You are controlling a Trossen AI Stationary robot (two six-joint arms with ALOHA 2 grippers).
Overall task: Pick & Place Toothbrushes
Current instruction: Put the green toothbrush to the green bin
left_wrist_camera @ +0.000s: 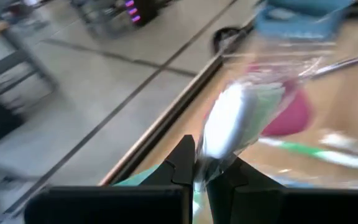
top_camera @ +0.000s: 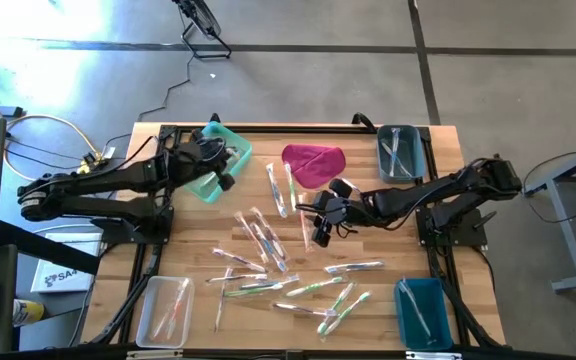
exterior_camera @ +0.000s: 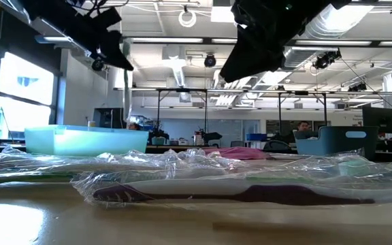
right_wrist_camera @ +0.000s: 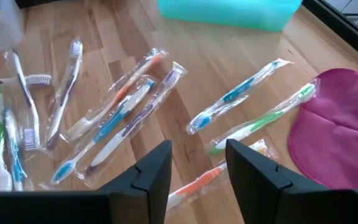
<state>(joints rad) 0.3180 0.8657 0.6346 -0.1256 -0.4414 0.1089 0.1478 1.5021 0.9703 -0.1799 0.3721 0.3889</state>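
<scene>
On the wooden table [top_camera: 168, 255], the clear-wrapped toothbrushes [top_camera: 268, 262] lie scattered from centre toward 6 o'clock. The left gripper [left_wrist_camera: 199, 177], at 10 o'clock over the turquoise plastic bin [top_camera: 220, 160], has its fingers clenched on one blurred wrapped toothbrush [left_wrist_camera: 232, 115]. The right gripper [right_wrist_camera: 197, 163] hovers at centre, fingers apart, an orange-handled toothbrush [right_wrist_camera: 197, 182] partly hidden behind them beside the magenta cloth [top_camera: 314, 163].

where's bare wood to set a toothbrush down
Bare wood lies between the clear bin and teal bin along the left edge, and between the two blue bins. The toothbrushes crowd the middle.
</scene>
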